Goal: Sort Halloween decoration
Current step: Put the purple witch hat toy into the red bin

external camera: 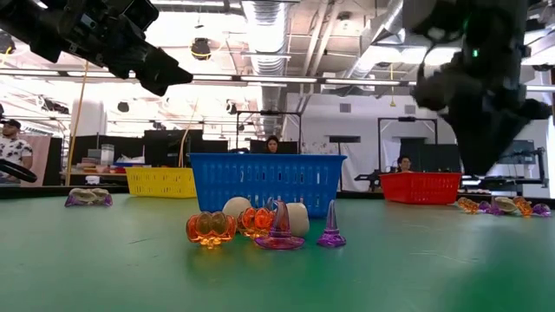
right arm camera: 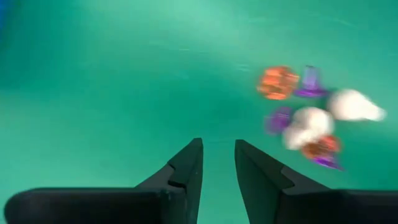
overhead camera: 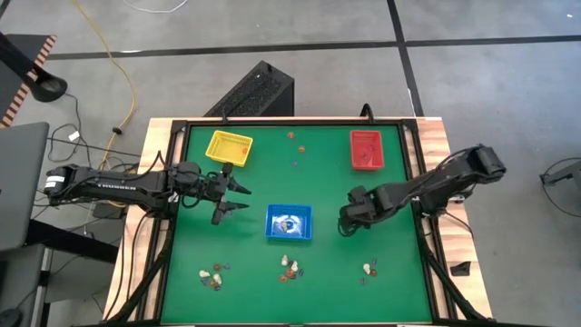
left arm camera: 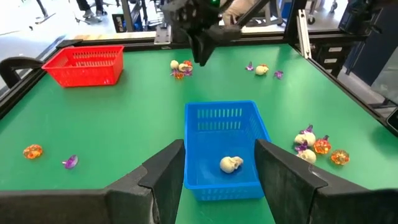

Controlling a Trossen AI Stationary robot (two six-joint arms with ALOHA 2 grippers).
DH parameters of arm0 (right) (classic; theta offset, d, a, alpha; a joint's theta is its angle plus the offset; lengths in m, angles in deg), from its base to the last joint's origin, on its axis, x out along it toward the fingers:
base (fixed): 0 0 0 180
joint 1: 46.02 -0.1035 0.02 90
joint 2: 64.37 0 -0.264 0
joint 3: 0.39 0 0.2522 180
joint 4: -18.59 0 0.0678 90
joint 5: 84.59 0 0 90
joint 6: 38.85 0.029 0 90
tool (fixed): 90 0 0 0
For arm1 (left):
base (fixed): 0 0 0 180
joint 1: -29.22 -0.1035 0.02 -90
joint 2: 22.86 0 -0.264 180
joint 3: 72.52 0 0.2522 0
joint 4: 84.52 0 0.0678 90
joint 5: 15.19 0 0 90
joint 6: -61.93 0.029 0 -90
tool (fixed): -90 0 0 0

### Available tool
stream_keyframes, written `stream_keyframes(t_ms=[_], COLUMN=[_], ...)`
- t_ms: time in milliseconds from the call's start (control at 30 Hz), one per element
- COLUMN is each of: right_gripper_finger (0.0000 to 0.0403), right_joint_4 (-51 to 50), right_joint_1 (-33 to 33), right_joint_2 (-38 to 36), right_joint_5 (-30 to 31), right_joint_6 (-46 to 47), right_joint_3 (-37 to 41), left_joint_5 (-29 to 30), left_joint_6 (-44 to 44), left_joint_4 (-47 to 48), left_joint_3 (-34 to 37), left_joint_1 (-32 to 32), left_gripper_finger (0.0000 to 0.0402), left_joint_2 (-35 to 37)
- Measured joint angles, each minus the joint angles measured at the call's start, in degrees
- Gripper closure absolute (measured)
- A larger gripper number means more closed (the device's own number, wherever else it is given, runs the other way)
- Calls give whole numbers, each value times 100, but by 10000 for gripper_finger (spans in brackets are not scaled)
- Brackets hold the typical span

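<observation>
Your right gripper hangs above bare mat, fingers nearly together and empty, with a trinket cluster at its 5 o'clock. Your left gripper, fingers apart and empty, waits at 9 o'clock of the blue tray, which holds one whitish skull. More Halloween decoration lies at the tray's 6 o'clock. You appear to be between picks; next, spread the right fingers and descend on one piece.
</observation>
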Motion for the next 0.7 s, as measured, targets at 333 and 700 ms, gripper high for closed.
stream_keyframes(t_ms=[333,700], right_gripper_finger=[266,271], right_joint_4=[-583,265], right_joint_1=[468,772], right_joint_2=[248,251], right_joint_5=[-87,-251], right_joint_6=[-210,-489], right_joint_3=[0,633], left_joint_5=[2,49], left_joint_6=[-144,-104], left_joint_4=[197,198], left_joint_3=[0,0], left_joint_1=[0,0], left_gripper_finger=[219,219], left_joint_2=[-2,-2])
